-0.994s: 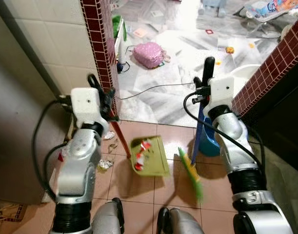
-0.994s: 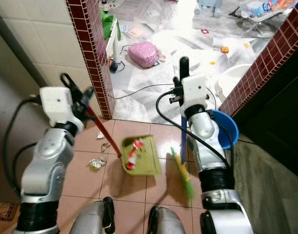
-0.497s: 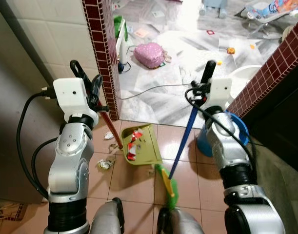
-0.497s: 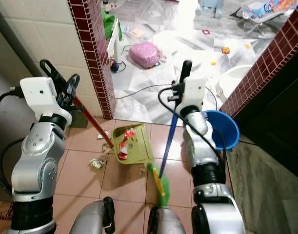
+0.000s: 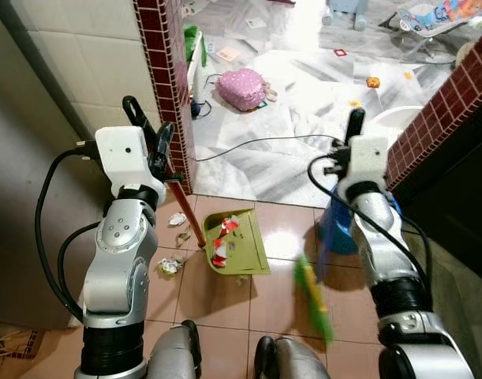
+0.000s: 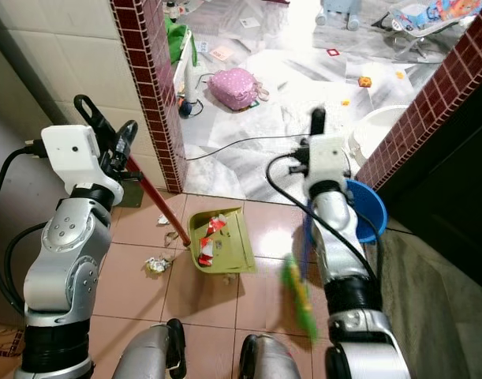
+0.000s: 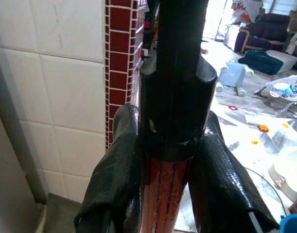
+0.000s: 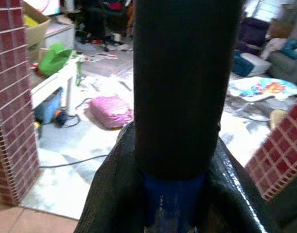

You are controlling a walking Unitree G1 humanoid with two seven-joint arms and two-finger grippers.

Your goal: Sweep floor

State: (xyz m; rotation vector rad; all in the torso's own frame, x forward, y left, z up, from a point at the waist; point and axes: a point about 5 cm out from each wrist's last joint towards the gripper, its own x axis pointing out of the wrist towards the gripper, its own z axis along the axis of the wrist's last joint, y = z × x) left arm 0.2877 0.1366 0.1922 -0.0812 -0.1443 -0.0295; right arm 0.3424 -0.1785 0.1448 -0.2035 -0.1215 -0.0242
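Note:
My left gripper [image 5: 150, 130] is shut on the red handle [image 7: 163, 194] of a green dustpan [image 5: 242, 249]. The dustpan rests on the brown tiles ahead of my feet and holds red and white scraps [image 5: 223, 243]. My right gripper [image 5: 353, 128] is raised at the right, shut on the broom's black-capped blue handle [image 8: 173, 201]. The green broom head [image 5: 313, 298] is blurred, low to the right of the dustpan. Crumpled paper bits [image 5: 170, 266] lie on the tiles left of the dustpan.
A red-brick tiled wall corner [image 5: 166, 79] stands just left of the doorway, another brick wall [image 5: 438, 110] at the right. A blue bucket [image 6: 368, 209] sits by my right arm. Beyond lie a pink bag [image 5: 242, 87], a cable [image 5: 256, 142] and scattered papers.
The broom head has swung from near my feet out to the right and is now blurred. The right gripper has shifted right. The dustpan has shifted slightly, still held by the left gripper.

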